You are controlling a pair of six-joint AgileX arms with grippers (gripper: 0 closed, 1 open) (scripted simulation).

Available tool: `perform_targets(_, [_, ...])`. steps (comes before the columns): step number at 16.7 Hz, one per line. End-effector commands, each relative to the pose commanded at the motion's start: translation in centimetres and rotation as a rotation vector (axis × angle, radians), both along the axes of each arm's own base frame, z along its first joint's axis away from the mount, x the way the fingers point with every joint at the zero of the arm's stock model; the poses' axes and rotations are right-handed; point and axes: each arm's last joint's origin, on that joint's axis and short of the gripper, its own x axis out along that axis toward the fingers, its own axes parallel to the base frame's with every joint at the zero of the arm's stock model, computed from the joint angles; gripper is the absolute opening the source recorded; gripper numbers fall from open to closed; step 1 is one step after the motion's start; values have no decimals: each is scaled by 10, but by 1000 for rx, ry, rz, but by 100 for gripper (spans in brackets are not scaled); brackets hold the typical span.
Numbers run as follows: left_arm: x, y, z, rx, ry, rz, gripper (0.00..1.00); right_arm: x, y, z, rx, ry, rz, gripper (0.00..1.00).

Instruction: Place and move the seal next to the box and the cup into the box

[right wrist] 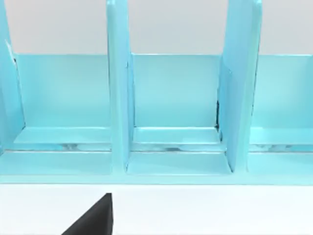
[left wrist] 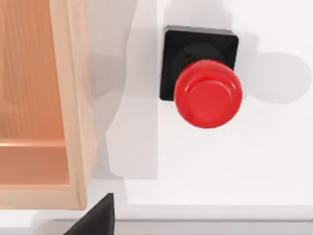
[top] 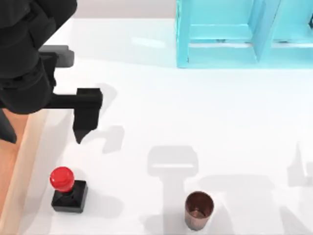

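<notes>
A seal point(top: 68, 188) with a glossy red knob on a black square base stands upright at the lower left of the top view, just beside the raised rim of a light-brown wooden box point(top: 22, 166) along the left edge. A shiny copper-brown cup point(top: 198, 210) stands upright, mouth open upward, at lower centre, well apart from both seal and box.

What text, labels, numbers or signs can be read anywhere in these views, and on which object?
None: no readable text on anything.
Seal: plain red knob, black base, unmarked.
Cup: bare copper surface.
Box: plain wood.
Turquoise shelf: no label.
Left gripper, hovering over the table above the seal in the top view: plain black.
</notes>
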Motion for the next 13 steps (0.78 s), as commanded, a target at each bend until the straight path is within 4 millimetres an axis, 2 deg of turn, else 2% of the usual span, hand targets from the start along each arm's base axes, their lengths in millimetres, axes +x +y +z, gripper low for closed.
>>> perform_targets(3, [3,-5,-2,1,2,3,100,0,0,0,0,0,0,100])
perform_targets(5, [9,-26,-5,0,2,4,100,0,0,0,0,0,0,100])
perform_targets(7, [14,-64,-14,4,8,8,100,0,0,0,0,0,0,100])
perform_targets(9, [9,-114,-29,8,12,11,100,0,0,0,0,0,0,100])
perform_targets(11, [-7,-167,-46,9,11,7,100,0,0,0,0,0,0,100])
perform_targets(13, [-27,-209,-62,4,7,5,100,0,0,0,0,0,0,100])
